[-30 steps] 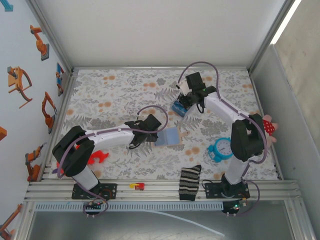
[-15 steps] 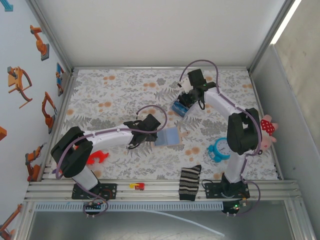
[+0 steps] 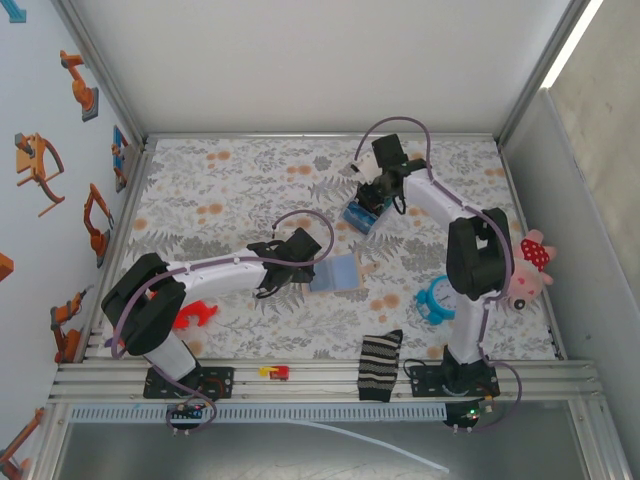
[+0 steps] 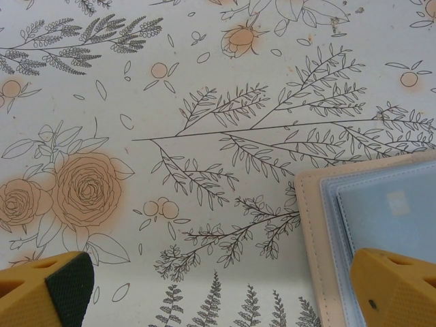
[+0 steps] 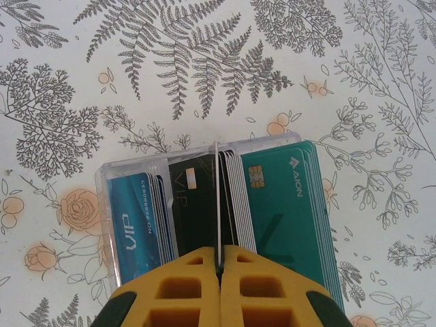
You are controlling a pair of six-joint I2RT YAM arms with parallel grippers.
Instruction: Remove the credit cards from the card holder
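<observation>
– Left pincer [image 3: 303,262], seen from above: spread wide and gripping nothing. The holder [image 3: 337,272] is just at its 4 o'clock, lying open on the table [image 3: 220,180], pale blue side up.
– And the right pincer [image 3: 370,200]?
– At the holder's 1 o'clock, over the tray [image 3: 358,217], well apart from the holder.
– What does the left wrist show?
– Its fingers [image 4: 398,289] stand far apart, at 7 and 5 o'clock. The holder sits in the 4 o'clock corner, with a tan rim, blue lining and a clear sleeve on top. The 5 o'clock finger overlaps its near edge, but I cannot tell if it touches. A small pale square shows through the sleeve, so a card may be inside. It's too blurred to say.
– Right wrist?
– The jaws are pressed together at 6 o'clock. A thin strip runs from their seam toward 12, over the tray. I take it for a card [image 5: 216,197] seen edge-on and pinched. The tray has blue, black and teal stacks side by side.
– So how far along?
– Well under way, I judge: the holder is opened and one card is out, over the tray. What's left is to release that card, then check the sleeve for more.
</observation>
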